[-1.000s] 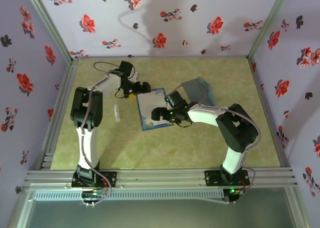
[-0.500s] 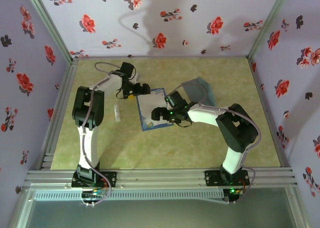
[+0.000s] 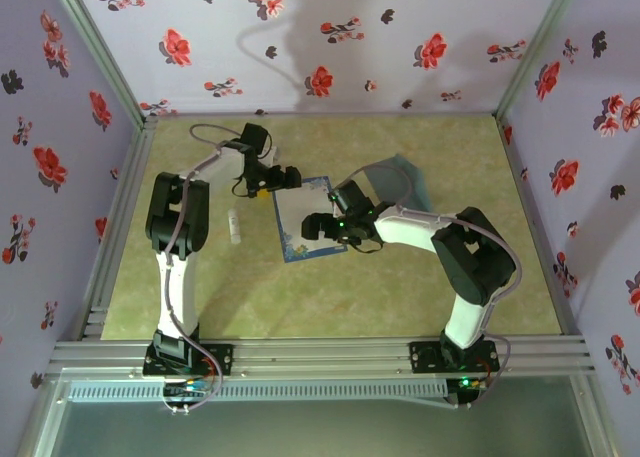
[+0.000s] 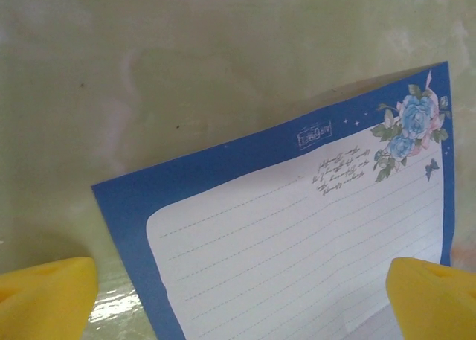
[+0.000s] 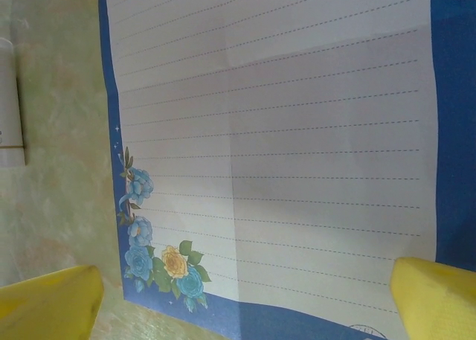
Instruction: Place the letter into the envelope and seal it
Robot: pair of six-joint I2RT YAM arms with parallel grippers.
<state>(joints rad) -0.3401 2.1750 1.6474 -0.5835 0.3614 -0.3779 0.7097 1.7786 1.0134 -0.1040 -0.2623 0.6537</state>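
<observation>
The letter (image 3: 303, 220), a white lined sheet with a blue border and blue roses at two opposite corners, lies flat on the table. The slate-grey envelope (image 3: 402, 180) lies just right of it, partly under my right arm. My left gripper (image 3: 283, 176) hovers open over the letter's far left corner; in the left wrist view its yellow fingertips (image 4: 46, 297) straddle the letter (image 4: 297, 228). My right gripper (image 3: 318, 224) is open above the letter's middle. Its yellow fingertips (image 5: 436, 298) bracket one rose end of the letter (image 5: 275, 132) in the right wrist view.
A small white stick (image 3: 233, 227) lies left of the letter, and its end (image 5: 9, 109) shows at the left edge of the right wrist view. Floral walls and metal rails enclose the green tabletop (image 3: 300, 297).
Both grippers have barely moved over the letter. The letter and envelope have not moved.
</observation>
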